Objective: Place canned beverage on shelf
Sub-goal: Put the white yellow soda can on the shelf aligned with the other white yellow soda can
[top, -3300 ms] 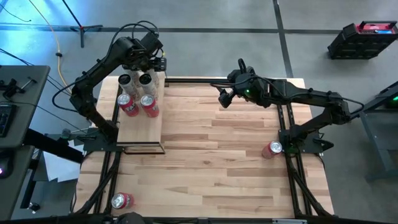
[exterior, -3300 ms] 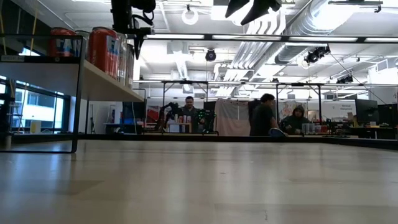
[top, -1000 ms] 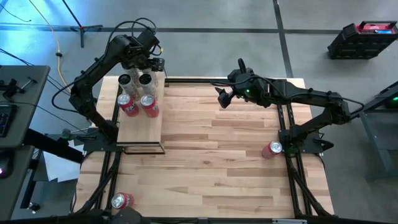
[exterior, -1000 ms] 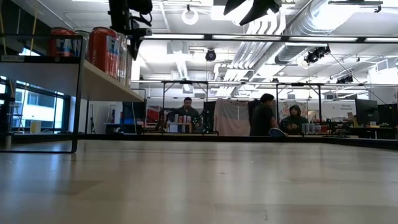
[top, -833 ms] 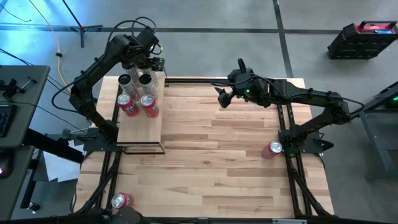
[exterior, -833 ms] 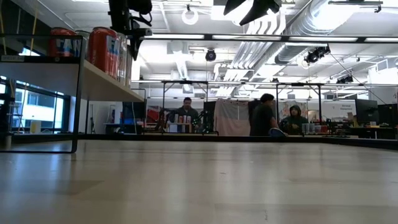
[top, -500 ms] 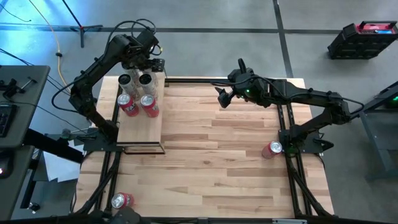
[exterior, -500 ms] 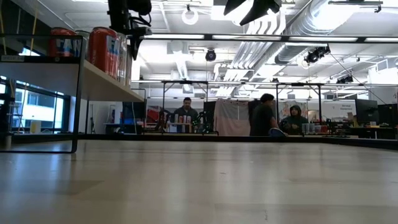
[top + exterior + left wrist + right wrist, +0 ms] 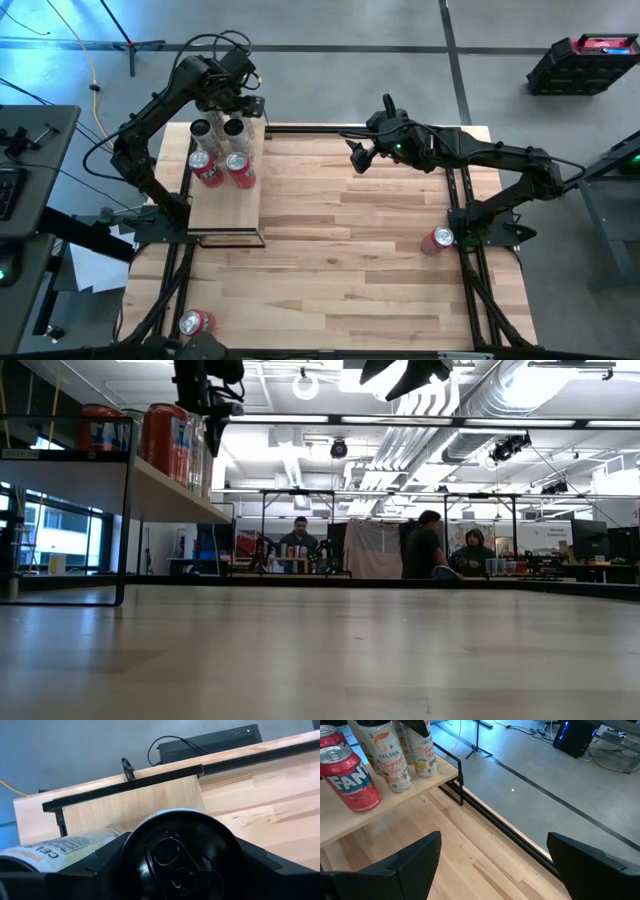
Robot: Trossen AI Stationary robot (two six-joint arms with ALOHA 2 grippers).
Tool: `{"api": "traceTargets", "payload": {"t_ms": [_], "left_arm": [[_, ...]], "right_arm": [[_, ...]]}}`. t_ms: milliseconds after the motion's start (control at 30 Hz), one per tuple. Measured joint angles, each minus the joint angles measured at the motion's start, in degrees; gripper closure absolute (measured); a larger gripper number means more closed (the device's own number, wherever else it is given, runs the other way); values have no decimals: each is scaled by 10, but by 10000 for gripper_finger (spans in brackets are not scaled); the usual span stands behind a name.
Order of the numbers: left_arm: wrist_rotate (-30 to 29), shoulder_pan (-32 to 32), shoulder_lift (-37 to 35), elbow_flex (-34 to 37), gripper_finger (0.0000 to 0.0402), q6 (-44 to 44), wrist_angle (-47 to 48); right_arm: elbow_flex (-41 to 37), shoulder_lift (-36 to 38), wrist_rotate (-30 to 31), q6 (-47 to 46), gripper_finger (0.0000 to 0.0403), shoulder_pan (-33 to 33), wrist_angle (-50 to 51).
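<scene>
The shelf, a pale-wood board in a black frame, stands at the table's far left and is raised above it in the low view. Four white cans and two red cans stand upright on it. My left gripper is over the shelf's far end. It is open, with a finger on each side of one white can's dark top. My right gripper hangs open and empty over the table's far middle. My left gripper's fingers stand on either side of the white can's top rim, coming from above and the far side. I cannot tell whether they touch it. The can stands upright on the shelf board.
One red can stands on the table near its front left corner. Another red can stands near the right edge. The table's middle is bare wood. People sit in the room behind, seen in the low view.
</scene>
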State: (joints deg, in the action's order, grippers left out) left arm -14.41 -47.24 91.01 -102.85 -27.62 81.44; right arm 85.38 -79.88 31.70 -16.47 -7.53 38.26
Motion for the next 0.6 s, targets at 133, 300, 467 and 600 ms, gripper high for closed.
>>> {"api": "traceTargets", "payload": {"t_ms": [133, 300, 467, 600], "left_arm": [[4, 0, 0, 0, 154, 45, -1], [6, 0, -1, -1, 154, 114, -1], [16, -17, -1, -1, 154, 136, -5], [47, -32, 0, 0, 155, 156, -26]], "right_arm": [[0, 0, 0, 0, 55, 0, 0], [0, 0, 0, -2, 55, 0, 0], [0, 0, -4, -16, 55, 1, 0], [0, 0, -5, -22, 55, 1, 1]]}}
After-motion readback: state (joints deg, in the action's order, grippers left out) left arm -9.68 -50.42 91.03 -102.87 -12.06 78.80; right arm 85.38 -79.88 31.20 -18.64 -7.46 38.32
